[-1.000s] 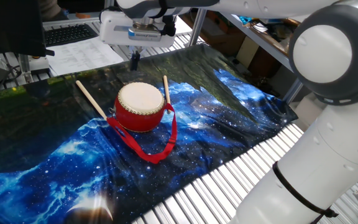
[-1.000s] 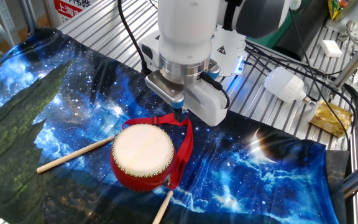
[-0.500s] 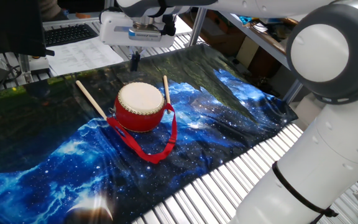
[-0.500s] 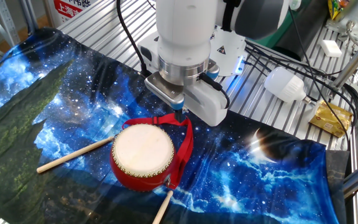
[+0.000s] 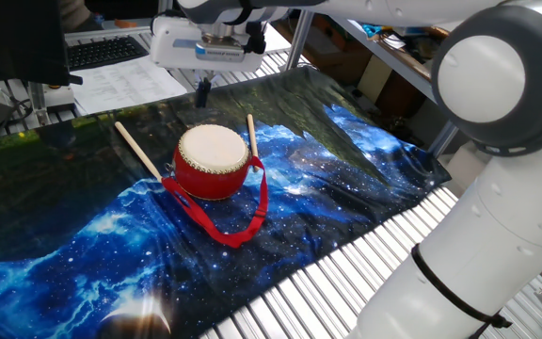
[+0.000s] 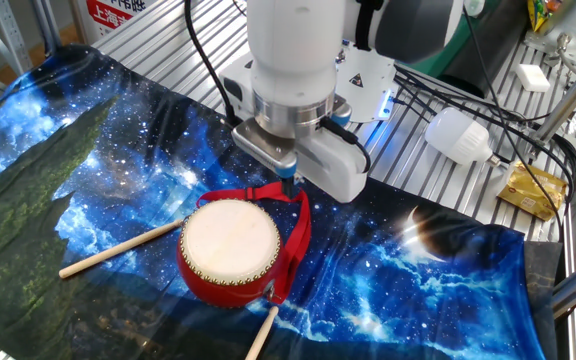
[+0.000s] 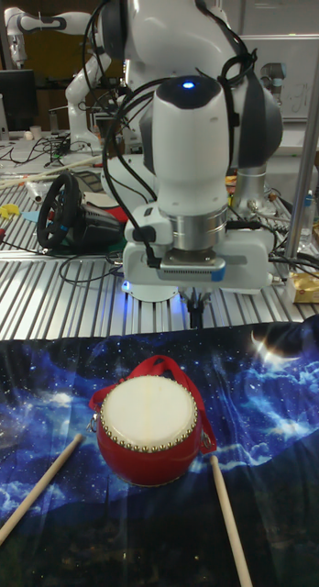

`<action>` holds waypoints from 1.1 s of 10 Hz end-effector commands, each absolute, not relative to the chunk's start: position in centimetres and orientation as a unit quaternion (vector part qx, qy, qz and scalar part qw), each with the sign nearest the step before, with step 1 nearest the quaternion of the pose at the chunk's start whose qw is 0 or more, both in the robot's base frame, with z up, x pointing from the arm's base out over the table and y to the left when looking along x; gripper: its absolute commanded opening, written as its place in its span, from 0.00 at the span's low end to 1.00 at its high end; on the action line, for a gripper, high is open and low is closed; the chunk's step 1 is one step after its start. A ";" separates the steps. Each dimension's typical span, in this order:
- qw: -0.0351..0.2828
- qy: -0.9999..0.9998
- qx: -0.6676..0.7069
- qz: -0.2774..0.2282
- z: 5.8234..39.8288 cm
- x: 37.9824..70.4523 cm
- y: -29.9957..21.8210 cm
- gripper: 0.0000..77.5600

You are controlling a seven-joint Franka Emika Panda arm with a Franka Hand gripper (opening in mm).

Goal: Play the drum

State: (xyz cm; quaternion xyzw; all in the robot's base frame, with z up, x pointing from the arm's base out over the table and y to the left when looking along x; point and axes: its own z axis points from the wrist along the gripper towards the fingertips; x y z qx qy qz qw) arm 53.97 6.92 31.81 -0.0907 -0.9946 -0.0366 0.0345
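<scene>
One drum [image 5: 214,161] sits on the galaxy-print cloth [image 5: 346,179], its cream skin facing up and its red body upright. A single red ribbon strap [image 5: 229,226] trails from it in a loop across the cloth. The one gripper [image 7: 193,310] hangs above the cloth just beyond the drum's rim, clear of the skin; in the tall fixed view it points straight down behind the drum, and in the other fixed view its tip [image 6: 288,184] only appears close to the part of the ribbon that lies against the drum's far side, being high above the table. Its fingers appear drawn together into one dark tip with nothing between them, though the tip is small in every view.

Two thin wooden sticks lie flat on the cloth, one on each side of the drum. One stick [image 7: 36,489] lies below and to one side of the gripper, the other stick [image 7: 230,533] on the opposite side, its end almost touching the drum's body.
</scene>
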 end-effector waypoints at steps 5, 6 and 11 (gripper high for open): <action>0.014 -0.995 -0.096 -0.036 28.1 55.8 8.8 0.00; 0.014 -0.995 -0.095 -0.036 27.9 56.3 8.9 0.00; 0.014 -0.996 -0.083 -0.034 26.1 59.5 9.8 0.00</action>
